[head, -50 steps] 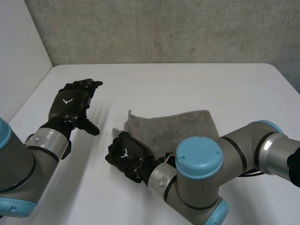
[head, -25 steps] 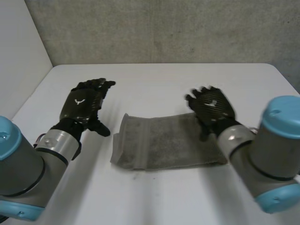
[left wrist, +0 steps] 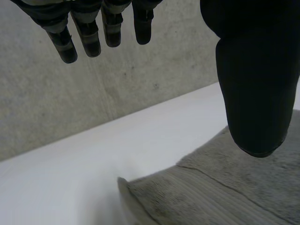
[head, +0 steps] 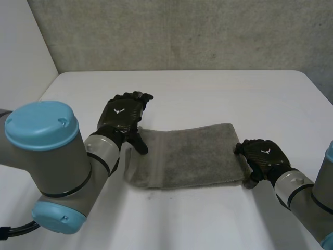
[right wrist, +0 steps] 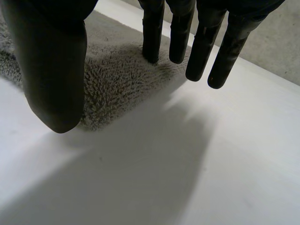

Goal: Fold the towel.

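We see soft, even light falling from above; the white table [head: 208, 88] reads bright and matte; the towel [head: 197, 153] casts a thin, faint shadow along its near edge; the far wall [head: 182, 31] sits dimmer.

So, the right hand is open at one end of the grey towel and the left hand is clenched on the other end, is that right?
Not quite: the left hand is open too, its fingers straight and off the towel, as the left wrist view shows.
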`<action>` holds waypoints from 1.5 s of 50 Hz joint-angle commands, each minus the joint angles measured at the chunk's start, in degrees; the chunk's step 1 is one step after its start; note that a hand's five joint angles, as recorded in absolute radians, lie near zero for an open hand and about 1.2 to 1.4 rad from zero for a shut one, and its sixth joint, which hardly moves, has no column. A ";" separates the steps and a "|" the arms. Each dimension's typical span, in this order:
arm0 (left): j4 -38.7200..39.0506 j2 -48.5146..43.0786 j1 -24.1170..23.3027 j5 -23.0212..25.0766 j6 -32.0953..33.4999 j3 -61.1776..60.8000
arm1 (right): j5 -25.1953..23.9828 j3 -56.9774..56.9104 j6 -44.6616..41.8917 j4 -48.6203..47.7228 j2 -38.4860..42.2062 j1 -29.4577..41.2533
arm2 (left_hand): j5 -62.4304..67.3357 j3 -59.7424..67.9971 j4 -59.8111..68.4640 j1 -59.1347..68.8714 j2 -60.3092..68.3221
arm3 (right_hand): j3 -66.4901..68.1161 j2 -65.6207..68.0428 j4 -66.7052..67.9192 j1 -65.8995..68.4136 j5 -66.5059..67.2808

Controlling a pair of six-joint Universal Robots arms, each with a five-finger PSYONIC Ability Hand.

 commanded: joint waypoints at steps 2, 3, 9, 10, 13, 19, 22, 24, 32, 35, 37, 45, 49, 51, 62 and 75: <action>-4.41 -0.15 0.11 -0.04 -5.36 1.17 | 0.23 0.62 2.62 -2.98 0.00 0.10 | -1.52 0.49 0.48 0.12 0.55 | 7.97 8.51 7.61 7.94 6.86; -4.41 -0.15 0.11 -0.04 -5.37 1.16 | 0.23 0.62 2.62 -2.99 0.00 0.10 | -1.52 0.49 0.48 0.12 0.55 | 7.99 8.53 7.62 7.96 6.88; -4.41 0.02 0.46 -0.04 -5.54 0.55 | 0.14 0.18 4.12 -4.48 1.49 0.10 | -1.52 0.49 0.48 0.12 0.55 | 18.08 18.62 17.72 18.05 16.97; -4.50 0.02 0.55 -0.04 -5.54 0.46 | 0.14 0.01 4.47 -4.83 1.75 0.10 | -1.52 0.49 0.48 0.12 0.55 | 24.74 25.29 24.38 24.71 23.64; -4.50 0.02 0.55 -0.04 -5.63 0.20 | 0.14 0.00 5.26 -5.36 1.84 -0.25 | -1.52 0.49 0.48 0.12 0.55 | 47.73 48.27 47.36 47.69 46.62; -4.41 0.46 0.64 -0.04 -5.63 -0.86 | 0.58 0.09 5.35 -5.54 0.87 -0.87 | -1.52 0.49 0.48 0.12 0.55 | 55.37 55.91 55.00 55.33 54.26; -4.41 1.16 0.99 -0.13 -5.63 -1.30 | 1.02 -0.88 4.12 -5.28 -0.80 -0.69 | -1.52 0.49 0.48 0.12 0.55 | 55.37 55.91 55.00 55.33 54.26; -4.41 1.96 1.69 -0.13 -5.63 -1.56 | 0.67 -3.85 1.50 -4.75 -3.59 -0.17 | -1.52 0.49 0.48 0.12 0.55 | 55.37 55.91 55.00 55.33 54.26; -4.15 5.47 7.74 0.13 -5.63 -3.32 | -1.00 -17.98 -2.82 0.42 -0.29 14.83 | -1.52 0.49 0.48 0.12 0.55 | 55.37 55.91 55.00 55.33 54.26; -4.15 5.56 8.98 -0.04 -5.63 -3.32 | -1.09 -25.36 -5.80 5.42 4.89 21.87 | -1.52 0.49 0.48 0.12 0.55 | 55.37 55.91 55.00 55.33 54.26; -4.15 5.56 9.42 -0.13 -5.63 -3.23 | -1.44 -28.79 -7.81 8.14 7.70 24.68 | -1.52 0.49 0.48 0.12 0.55 | 55.37 55.91 55.00 55.33 54.26; -4.06 5.74 11.71 -0.74 -5.63 -3.14 | -4.78 -38.93 -16.98 18.19 20.30 33.94 | -1.52 0.49 0.48 0.12 0.55 | 55.37 55.91 55.00 55.33 54.26; -4.06 5.65 11.80 -0.74 -5.63 -3.23 | -5.57 -38.93 -18.21 18.63 20.92 34.90 | -1.52 0.49 0.48 0.12 0.55 | 55.37 55.91 55.00 55.33 54.26; -4.06 5.65 11.80 -0.74 -5.63 -3.23 | -5.31 -38.93 -17.77 18.19 20.12 34.82 | -1.52 0.49 0.48 0.12 0.55 | 55.37 55.91 55.00 55.33 54.26; -3.88 4.94 10.66 -0.48 -5.37 -2.97 | -2.32 -31.29 -6.17 16.17 9.75 30.42 | -1.52 0.49 0.48 0.12 0.55 | -14.63 -14.09 -15.00 -14.67 -15.74; -3.97 -4.35 -0.67 -0.39 -5.37 7.30 | -1.36 -28.03 17.30 16.52 3.07 16.89 | -1.31 0.70 0.70 0.34 0.76 | -14.63 -14.09 -15.00 -14.67 -15.74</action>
